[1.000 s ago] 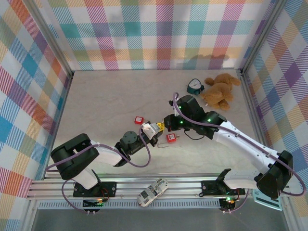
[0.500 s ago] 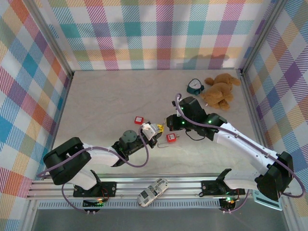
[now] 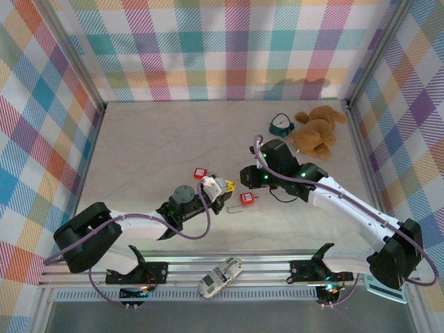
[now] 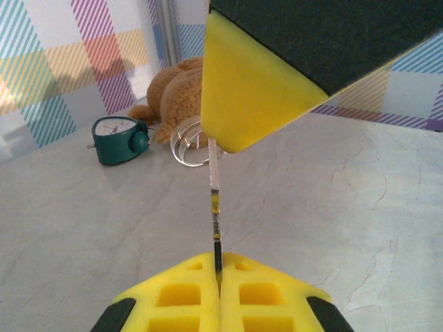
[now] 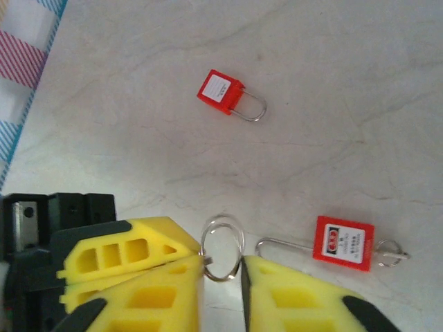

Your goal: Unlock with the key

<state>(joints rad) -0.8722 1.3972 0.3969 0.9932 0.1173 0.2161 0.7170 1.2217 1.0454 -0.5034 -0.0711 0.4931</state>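
My left gripper (image 4: 219,268) is shut on the blade of a thin metal key (image 4: 215,207) that points away from the wrist. The key's wire ring (image 5: 223,247) sits in the gap between the parted yellow fingers of my right gripper (image 5: 221,268), which is open. In the top view the two grippers meet tip to tip at mid-table, left gripper (image 3: 223,186) and right gripper (image 3: 238,178). A red padlock with a long shackle (image 5: 344,242) lies just to the front-rail side of the right gripper's tip. A second red padlock (image 5: 220,92) lies further off.
A teal alarm clock (image 3: 280,125) and a brown teddy bear (image 3: 316,130) sit at the back right. Checked walls enclose the table on three sides. A white device (image 3: 220,276) rests on the front rail.
The right gripper's jaws have parted around the key ring. The left arm's elbow has swung down and to the left, while its gripper stays shut on the key.
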